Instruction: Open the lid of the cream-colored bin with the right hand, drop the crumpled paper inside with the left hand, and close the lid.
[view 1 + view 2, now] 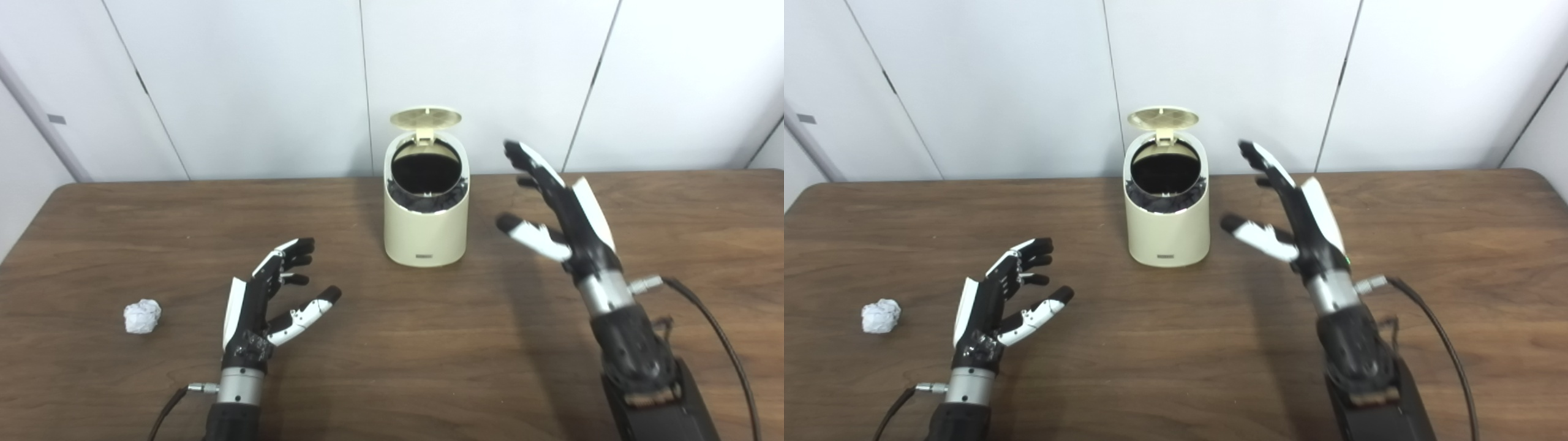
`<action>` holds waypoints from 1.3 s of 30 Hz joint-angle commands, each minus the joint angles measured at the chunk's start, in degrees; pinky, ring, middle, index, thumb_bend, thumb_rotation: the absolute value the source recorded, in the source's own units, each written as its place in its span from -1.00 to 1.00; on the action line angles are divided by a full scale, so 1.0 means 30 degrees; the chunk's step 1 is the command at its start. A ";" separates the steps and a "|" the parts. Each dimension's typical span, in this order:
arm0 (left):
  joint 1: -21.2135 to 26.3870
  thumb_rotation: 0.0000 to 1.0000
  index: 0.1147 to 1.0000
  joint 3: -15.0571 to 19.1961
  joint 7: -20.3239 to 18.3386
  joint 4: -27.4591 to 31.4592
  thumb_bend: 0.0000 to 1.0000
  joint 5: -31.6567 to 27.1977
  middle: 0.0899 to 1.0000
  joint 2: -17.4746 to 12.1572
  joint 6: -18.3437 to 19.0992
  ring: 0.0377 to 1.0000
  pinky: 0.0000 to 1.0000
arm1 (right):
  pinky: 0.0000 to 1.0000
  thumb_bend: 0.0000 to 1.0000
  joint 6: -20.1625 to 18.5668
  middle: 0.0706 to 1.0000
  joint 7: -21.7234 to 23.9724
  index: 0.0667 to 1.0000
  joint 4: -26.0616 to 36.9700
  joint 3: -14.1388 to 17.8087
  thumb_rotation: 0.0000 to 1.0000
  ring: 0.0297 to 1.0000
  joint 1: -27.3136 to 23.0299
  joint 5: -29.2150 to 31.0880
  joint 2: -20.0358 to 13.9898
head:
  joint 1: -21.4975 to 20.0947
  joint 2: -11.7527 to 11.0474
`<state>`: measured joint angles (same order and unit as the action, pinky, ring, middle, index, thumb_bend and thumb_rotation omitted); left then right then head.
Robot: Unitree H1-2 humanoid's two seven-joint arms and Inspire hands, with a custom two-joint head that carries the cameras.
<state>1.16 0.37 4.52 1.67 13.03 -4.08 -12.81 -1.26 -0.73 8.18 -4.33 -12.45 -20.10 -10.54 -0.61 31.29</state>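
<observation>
The cream-colored bin (425, 233) stands at the back middle of the table with its round lid (425, 117) flipped up; a dark liner shows inside. A white crumpled paper ball (142, 316) lies on the table at the left, apart from both hands. My left hand (269, 300) hovers open to the right of the paper, fingers spread, holding nothing. To the right of the bin my right hand (560, 211) is raised and open, fingers pointing toward the lid, touching neither bin nor lid.
The brown wooden table (392, 367) runs across the view, with white wall panels behind it. A black cable (716, 331) trails from the right wrist over the table's right side.
</observation>
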 commanded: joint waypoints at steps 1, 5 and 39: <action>0.0071 -0.31 0.50 0.0137 0.0104 0.0156 0.56 -0.0243 0.53 -0.0200 -0.0573 0.51 0.29 | 0.68 1.00 0.1099 0.79 -0.0539 0.81 0.0777 0.0301 0.72 0.81 0.0031 -0.0200 -0.0184 | -0.0025 0.0004; 0.0072 -0.30 0.51 0.0186 0.0007 0.0082 0.56 -0.0339 0.54 -0.0327 -0.0546 0.52 0.30 | 0.72 1.00 0.2360 0.83 -0.1100 0.86 0.0340 0.0653 0.74 0.84 0.1139 -0.0315 -0.0519 | -0.0096 0.0001; -0.0304 -0.63 0.40 0.0784 0.0757 0.4372 0.75 0.5580 0.37 -0.1479 0.1381 0.32 0.08 | 0.68 0.80 0.5080 0.81 -0.2789 0.83 -0.0708 0.1430 0.63 0.79 0.4463 -0.0973 0.0097 | 0.0286 0.0009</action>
<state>-0.80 2.38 6.09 11.52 26.91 -6.76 -8.63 11.58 -7.98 5.55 -0.24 1.20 -23.22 -10.71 0.17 31.29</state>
